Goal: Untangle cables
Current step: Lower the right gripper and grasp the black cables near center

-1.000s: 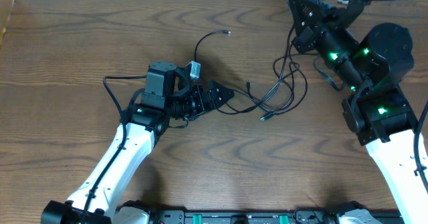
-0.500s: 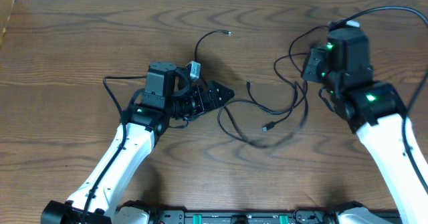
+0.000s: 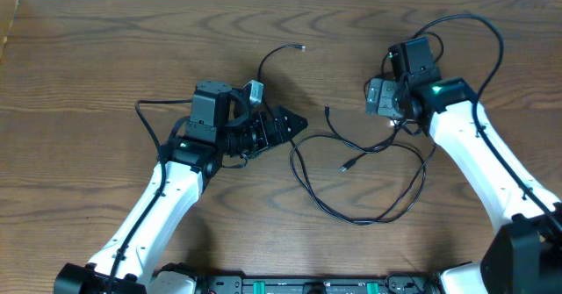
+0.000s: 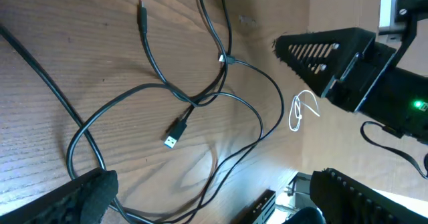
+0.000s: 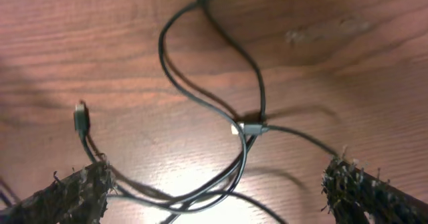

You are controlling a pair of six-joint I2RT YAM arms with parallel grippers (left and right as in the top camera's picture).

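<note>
Thin black cables (image 4: 192,102) in loose, crossing loops

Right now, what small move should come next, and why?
Probably lower the open right hand and pinch the cables at the crossing below it: they lie loose on the table, looped over each other there.

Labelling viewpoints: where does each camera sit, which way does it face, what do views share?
Overhead: above the brown wooden table, facing straight down at thin black cables; both white arms show.
Left wrist: low over the table, looking across the cables; left hand fingertips at bottom.
Right wrist: close above the cables, facing down; right hand fingertips in bottom corners.
Shared: both wrist views show the small white clip joining cables.
</note>
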